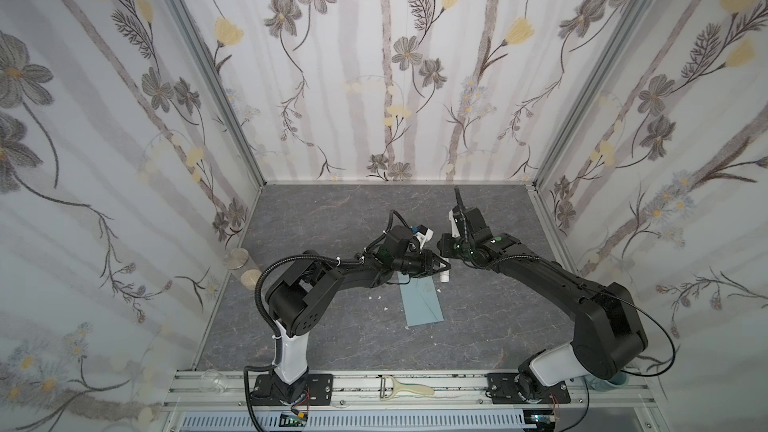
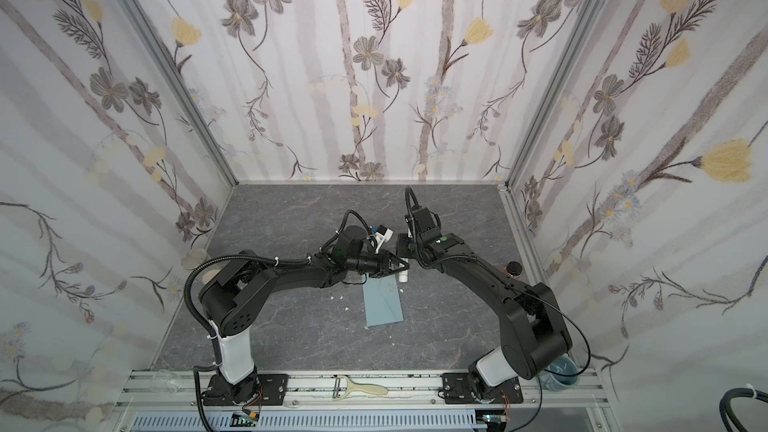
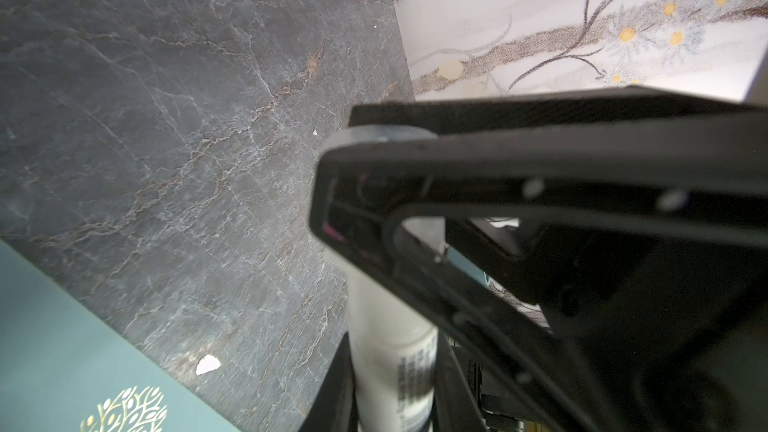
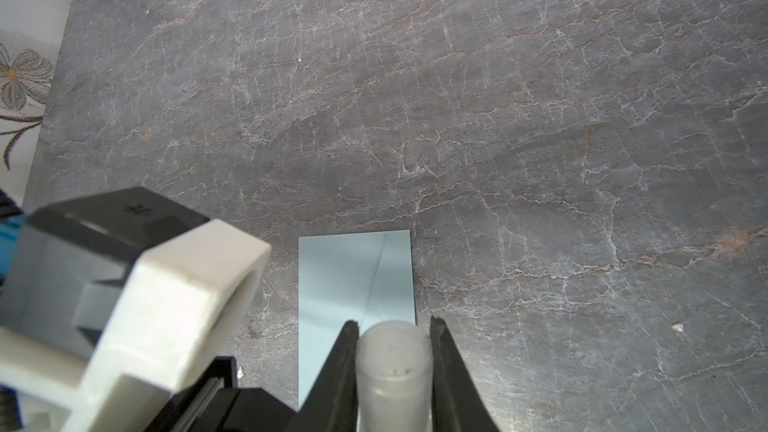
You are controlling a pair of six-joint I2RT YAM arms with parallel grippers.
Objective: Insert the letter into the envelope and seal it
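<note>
The blue-grey envelope point(image 1: 422, 305) point(image 2: 382, 305) lies flat on the dark marble table, its flap side up. It also shows in the right wrist view point(image 4: 357, 276), and in the left wrist view point(image 3: 62, 367) with a gold tree emblem. The letter is out of view. Just above the envelope's far end, my left gripper point(image 1: 439, 270) point(image 3: 390, 376) is shut on the body of a white glue stick point(image 1: 444, 275) point(image 3: 392, 359). My right gripper point(image 1: 438, 255) point(image 4: 394, 326) is shut on the stick's translucent cap point(image 4: 394, 363). The two grippers meet tip to tip.
Small white paper scraps point(image 1: 376, 297) lie left of the envelope. A peeler point(image 1: 405, 388) and a clear cup point(image 1: 214, 380) rest on the front rail. Round containers point(image 1: 237, 259) stand by the left wall; a brown bottle point(image 2: 513, 270) and teal cup point(image 2: 561, 374) are at the right.
</note>
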